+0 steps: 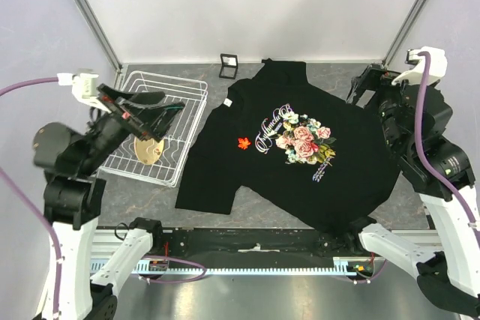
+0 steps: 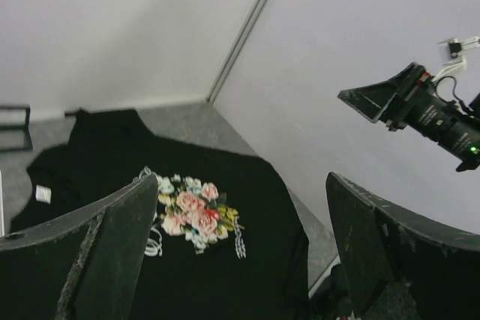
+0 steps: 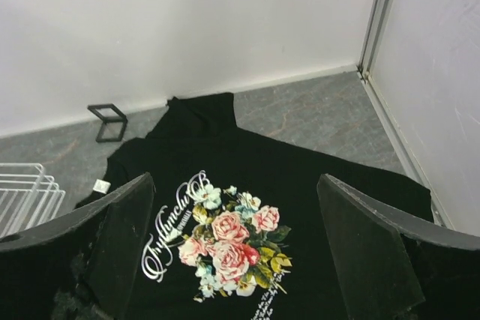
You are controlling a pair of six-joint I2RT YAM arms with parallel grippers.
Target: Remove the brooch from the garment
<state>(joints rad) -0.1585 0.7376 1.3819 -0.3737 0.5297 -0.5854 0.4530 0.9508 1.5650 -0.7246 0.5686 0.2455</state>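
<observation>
- My left gripper [image 1: 174, 107] hangs over the wire basket [image 1: 169, 79] at the left of the top view. Its fingers are spread wide and hold nothing.
- My right gripper [image 1: 360, 84] sits at the upper right, near the garment's sleeve. Its fingers are equally wide and empty.
- The garment [image 1: 352, 177] lies spread flat across the centre of the frame.
- The brooch [image 1: 243, 143] is on the garment just left of centre, beside the white lettering [image 1: 271, 131].

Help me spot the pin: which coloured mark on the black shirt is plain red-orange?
The tiny maple-leaf brooch, just beside the white lettering. The bouquet print is far larger, pink and green.
</observation>
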